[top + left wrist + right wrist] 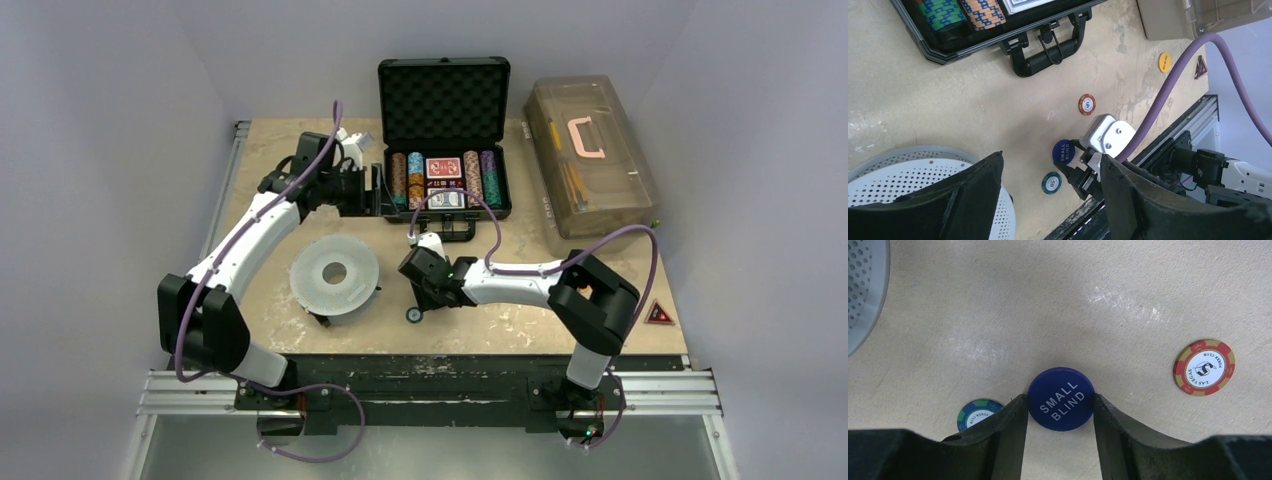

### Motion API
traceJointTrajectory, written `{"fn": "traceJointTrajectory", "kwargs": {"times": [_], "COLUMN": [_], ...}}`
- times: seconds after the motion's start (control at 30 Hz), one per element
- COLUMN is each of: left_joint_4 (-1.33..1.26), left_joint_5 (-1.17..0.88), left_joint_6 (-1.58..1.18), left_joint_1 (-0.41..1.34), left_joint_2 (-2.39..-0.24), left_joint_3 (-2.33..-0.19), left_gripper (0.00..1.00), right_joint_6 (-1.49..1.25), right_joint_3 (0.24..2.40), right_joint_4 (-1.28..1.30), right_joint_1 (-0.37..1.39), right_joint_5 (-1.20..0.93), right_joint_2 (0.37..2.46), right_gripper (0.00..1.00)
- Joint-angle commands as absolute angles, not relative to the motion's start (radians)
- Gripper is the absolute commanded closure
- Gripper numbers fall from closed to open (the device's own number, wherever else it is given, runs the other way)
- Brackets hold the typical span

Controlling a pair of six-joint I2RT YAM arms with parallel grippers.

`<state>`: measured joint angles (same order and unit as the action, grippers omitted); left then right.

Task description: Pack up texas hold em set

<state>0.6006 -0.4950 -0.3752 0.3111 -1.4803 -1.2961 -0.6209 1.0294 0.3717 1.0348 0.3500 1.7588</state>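
Observation:
The texas hold em set's black case (443,100) lies open at the back of the table, rows of coloured chips (415,178) and card decks (444,168) inside. On the table in front of it, my right gripper (1060,398) (425,290) is shut on a blue "SMALL BLIND" button (1061,399) (1063,151), a finger touching each side. A red chip (1204,367) lies loose to its right and a teal chip (979,413) to its left. A yellow button (1164,62) lies near the toolbox. My left gripper (1050,157) (378,190) hangs open and empty by the case's left side.
A translucent brown toolbox (590,150) with a pink handle stands at the back right. A grey-white perforated disc (334,273) rests left of the right gripper. The case's handle (1050,52) juts toward the loose chips. A red triangle marker (658,313) sits at the right edge.

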Motion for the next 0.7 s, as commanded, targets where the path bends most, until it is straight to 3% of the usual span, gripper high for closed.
{"fn": "traceJointTrajectory", "kwargs": {"times": [0.0, 0.3, 0.67], "left_joint_4": [0.583, 0.506, 0.449], "left_joint_5": [-0.585, -0.805, -0.918], "left_joint_6": [-0.388, -0.495, -0.546], "left_joint_1": [0.324, 0.345, 0.375], "left_joint_2": [-1.520, -1.661, -1.775], "left_joint_3": [-1.338, -1.328, -1.331], "left_gripper": [0.32, 0.35, 0.37], "right_joint_6": [-0.600, -0.516, -0.411], "right_joint_3": [0.998, 0.919, 0.818], "right_joint_4": [0.352, 0.216, 0.056], "right_joint_1": [1.034, 1.010, 0.954], "right_joint_5": [0.372, 0.434, 0.416], "right_joint_2": [1.744, 1.617, 1.480], "right_gripper": [0.56, 0.59, 0.59]}}
